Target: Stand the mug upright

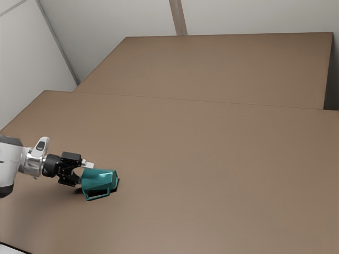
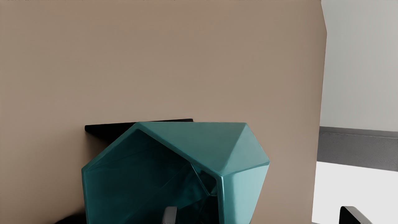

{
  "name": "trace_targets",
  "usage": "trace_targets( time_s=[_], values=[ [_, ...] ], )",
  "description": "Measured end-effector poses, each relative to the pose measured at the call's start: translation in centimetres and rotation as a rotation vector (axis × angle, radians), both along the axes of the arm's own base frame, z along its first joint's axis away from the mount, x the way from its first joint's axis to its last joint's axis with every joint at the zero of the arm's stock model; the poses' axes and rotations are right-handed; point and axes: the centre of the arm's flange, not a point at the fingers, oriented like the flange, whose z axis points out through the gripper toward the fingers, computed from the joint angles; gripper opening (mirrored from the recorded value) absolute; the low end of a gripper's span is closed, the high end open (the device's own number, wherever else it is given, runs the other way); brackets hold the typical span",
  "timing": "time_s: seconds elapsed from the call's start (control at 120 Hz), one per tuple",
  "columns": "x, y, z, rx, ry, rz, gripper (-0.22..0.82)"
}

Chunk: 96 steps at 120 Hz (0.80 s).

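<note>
1. The mug (image 1: 99, 181) is on the table (image 1: 185, 159), lying on its side, and its mouth (image 2: 149, 174) is turned to the gripper (image 1: 85, 173). I take the mug as landmark for all other places.
2. The mug looks hard and smooth, with flat facets. I judge it rather light and stiff, so it should not give way under a squeeze. If it is ceramic, it may chip when it drops; the material I cannot tell surely.
3. The glossy wall (image 2: 242, 193) may be slippery, and its slanting facets could let the mug turn in the grip. The rim (image 2: 84, 193) seems to me a good place to hold: one finger inside, one outside, with the flat of a facet between them. The handle (image 1: 98, 197) is at the mug's side nearer to the exterior view's lower edge; it is thin, and it could catch on the table while the mug is turned.
4. The arm (image 1: 8, 164) comes to the mug from its mouth side, low above the table, with the hand pointing roughly along the mug's length.
5. The jaws stand open, well apart. One finger (image 2: 170, 214) is before the mouth or a little inside it, the other (image 2: 354, 214) is outside, beyond the wall and apart from it. The mug is not clamped between them.
</note>
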Motion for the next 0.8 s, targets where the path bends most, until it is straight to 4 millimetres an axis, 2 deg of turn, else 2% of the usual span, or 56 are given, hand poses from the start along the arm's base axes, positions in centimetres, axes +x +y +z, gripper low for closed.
trace_targets(
  time_s=[0.108,0.283,0.4,0.567,0.8],
  values=[
    [0.1,0.0,0.0,0.001,0.000,0.008,0.49],
    [0.1,-0.1,-0.2,0.000,0.008,0.015,0.12],
    [0.2,-0.2,-0.2,0.000,0.016,0.019,-0.03],
    [0.6,-0.5,0.1,-0.005,0.019,0.030,-0.11],
    [1.7,-1.5,1.3,-0.029,-0.006,0.037,-0.16]
  ],
)
